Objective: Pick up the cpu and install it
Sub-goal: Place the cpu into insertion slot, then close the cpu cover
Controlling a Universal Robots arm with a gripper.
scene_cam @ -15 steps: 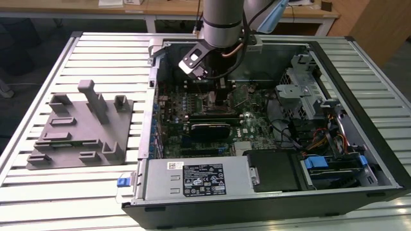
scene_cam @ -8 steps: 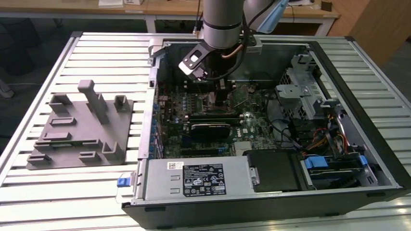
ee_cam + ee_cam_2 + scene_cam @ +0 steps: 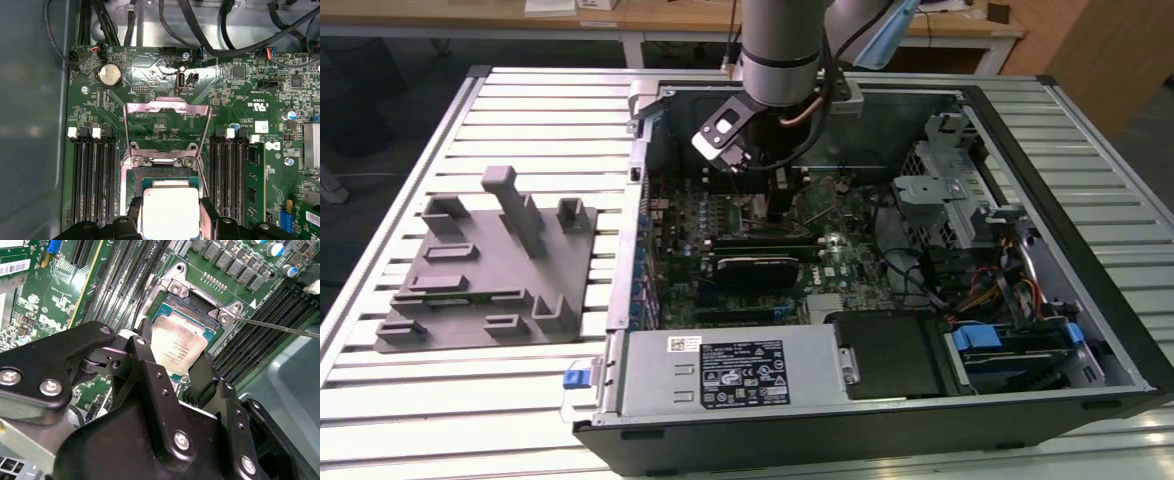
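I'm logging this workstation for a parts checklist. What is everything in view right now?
cpu: one, silvery top, between the hand's fingers over the socket.
socket: one, black with metal frame, on the motherboard, cover plate swung open.
motherboard: one, green, inside the case.
coin cell: one, silver, on the motherboard.
case: one, black, open on the table.
power supply: one, grey, inside the case.
fixture: one, grey, on the table at the exterior view's left of the case.
table: one, pale slatted metal.
arm: one, grey, reaching into the case.
hand: one, black, closed on the cpu.
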